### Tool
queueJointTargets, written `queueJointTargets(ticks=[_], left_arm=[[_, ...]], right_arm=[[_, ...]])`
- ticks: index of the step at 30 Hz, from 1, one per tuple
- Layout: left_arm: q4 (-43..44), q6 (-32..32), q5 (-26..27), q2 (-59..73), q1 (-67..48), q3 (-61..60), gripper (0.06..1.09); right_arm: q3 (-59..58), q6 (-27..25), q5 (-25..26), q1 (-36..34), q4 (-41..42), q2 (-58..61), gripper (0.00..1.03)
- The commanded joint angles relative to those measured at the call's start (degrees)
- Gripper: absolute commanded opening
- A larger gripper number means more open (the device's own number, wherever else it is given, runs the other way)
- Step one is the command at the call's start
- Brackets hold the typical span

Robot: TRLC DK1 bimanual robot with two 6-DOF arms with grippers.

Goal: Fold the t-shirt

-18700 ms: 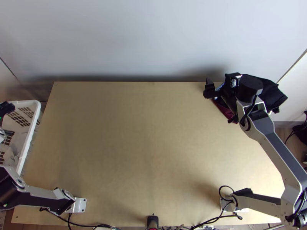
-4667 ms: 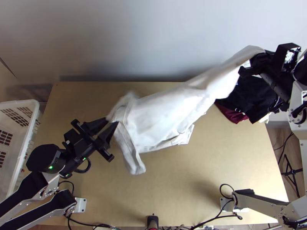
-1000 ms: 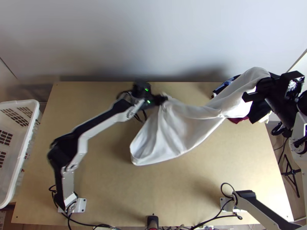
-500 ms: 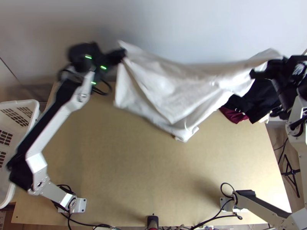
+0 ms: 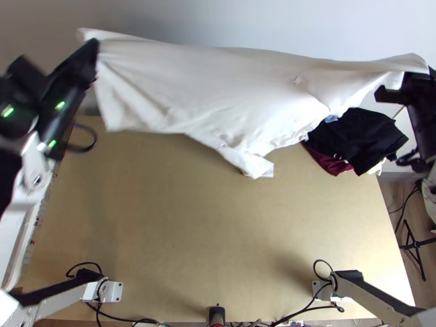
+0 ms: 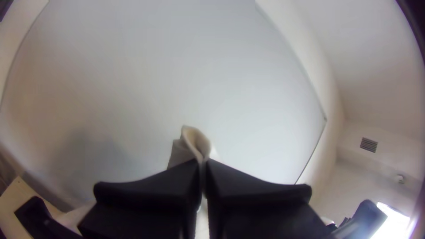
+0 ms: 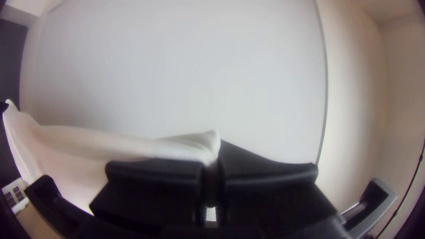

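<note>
Top view: holding shirt aloft in left gripper and right gripper, apparently for spreading; next, lay flat.

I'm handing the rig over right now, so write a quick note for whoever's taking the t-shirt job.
Left gripper: shut on one edge of the white t-shirt.
Right gripper: shut on another part of its edge.
T-shirt: stretched between them over the far side of the wooden table, its lower part hanging.
Done: shirt gripped at two places.
Left: lay it down, smooth it, fold it.
Nearby: black and maroon clothes, far right corner.
</note>
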Motion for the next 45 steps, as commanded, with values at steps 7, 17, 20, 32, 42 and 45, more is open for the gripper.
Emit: queueJointTargets(ticks=[7, 17, 20, 32, 42, 45], left_arm=[[-3.55, -1.49, -4.34, -22.02, -1.34, -11.71, 0.1], [-13.3, -2.81, -3.55, -36.96, 2.0, -12.59, 0.1], [-14.8, -2.2, -2.15, -39.95, 3.75, -11.98, 0.1], [-19.37, -1.67, 0.75, -47.25, 11.05, -7.85, 0.1], [-20.86, -2.99, 2.07, -49.45, 12.9, -8.64, 0.1], [-20.6, -3.25, 2.25, -49.18, 12.98, -9.34, 0.1]], right_arm=[[7.06, 5.83, -1.17, 15.63, -21.46, -11.68, 0.03], [17.78, 13.3, -2.57, 18.97, -39.74, -17.92, 0.03], [19.63, 13.83, -3.27, 17.82, -40.97, -18.97, 0.03], [37.99, 16.91, -4.77, 16.59, -51.78, -15.9, 0.03], [38.08, 18.57, -5.47, 16.15, -55.65, -16.69, 0.03], [37.29, 18.22, -5.3, 16.68, -55.21, -14.93, 0.03]])
